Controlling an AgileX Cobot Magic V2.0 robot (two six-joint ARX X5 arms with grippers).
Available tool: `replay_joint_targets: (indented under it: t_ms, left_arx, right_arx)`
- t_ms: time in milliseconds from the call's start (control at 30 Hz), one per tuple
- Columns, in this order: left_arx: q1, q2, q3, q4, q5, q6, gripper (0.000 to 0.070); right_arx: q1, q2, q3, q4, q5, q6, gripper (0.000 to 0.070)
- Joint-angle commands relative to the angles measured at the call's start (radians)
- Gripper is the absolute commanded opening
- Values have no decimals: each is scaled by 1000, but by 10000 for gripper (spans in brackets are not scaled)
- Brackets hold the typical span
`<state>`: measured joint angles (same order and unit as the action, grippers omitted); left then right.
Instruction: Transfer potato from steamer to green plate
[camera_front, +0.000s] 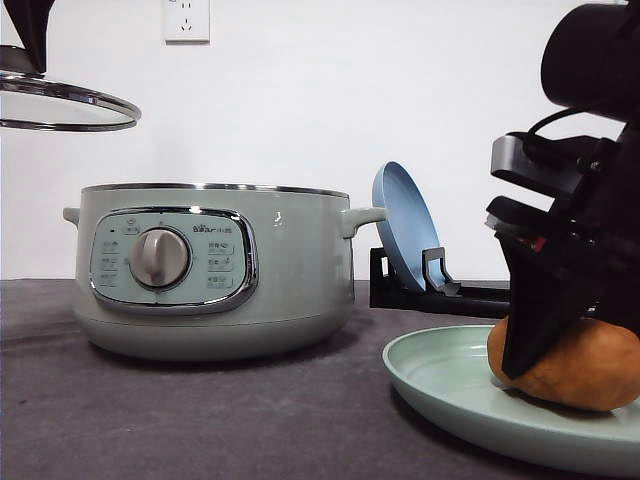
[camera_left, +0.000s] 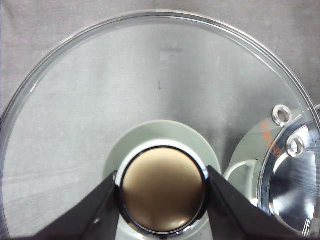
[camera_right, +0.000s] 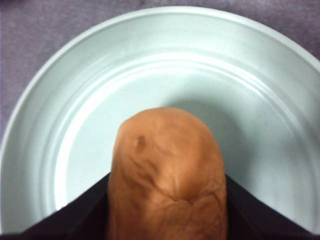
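The orange-brown potato (camera_front: 585, 365) rests on the pale green plate (camera_front: 440, 385) at the front right. My right gripper (camera_front: 548, 300) is shut on it, its black fingers (camera_right: 75, 215) pressed against both flanks of the potato (camera_right: 165, 150) above the green plate (camera_right: 75, 100). The sage-green steamer (camera_front: 215, 270) stands uncovered at centre left. Its glass lid (camera_front: 70, 100) hangs high at the upper left. My left gripper (camera_left: 162, 200) is shut on the lid's bronze knob (camera_left: 162, 185). Part of the steamer (camera_left: 245, 150) shows through the glass.
A blue plate (camera_front: 400, 225) leans upright in a black rack (camera_front: 440, 290) behind the green plate, right of the steamer's handle (camera_front: 362, 218). Dark grey tabletop (camera_front: 200, 420) runs in front of the steamer. A white wall with a socket (camera_front: 187, 20) closes the back.
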<state>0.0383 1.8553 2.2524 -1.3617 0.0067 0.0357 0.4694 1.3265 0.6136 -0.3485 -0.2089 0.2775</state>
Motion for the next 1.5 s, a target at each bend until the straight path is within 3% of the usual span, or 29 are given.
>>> replay_joint_targets:
  t_ms: [0,167,300,600,1067,1200,1467]
  left_arx:
    - [-1,-17,43,31,5,-2,0]
    - [-2,-16,43,31,5,-2,0]
    - [-2,-16,43,31,5,-2,0]
    - [-1,-17,43,31,5,-2,0]
    - [-2,-17,43,37,5,-2,0]
    - [-2,-17,43,37,23,-3,0]
    - [-2,-17,43,36,27,-3,0]
  right_arx:
    - [4,22,5,8,1,-12,194]
    - [4,21,5,8,0,-16,215]
    - [4,11,10,4,0,-16,402]
    - [4,-118,121,-111,0,-16,568]
    - [6,-493,449,-437,-27,-20,578]
    - [6,-565,540,-517,-24,-19,635]
    - [6,-653,666,-628,9,-15,637]
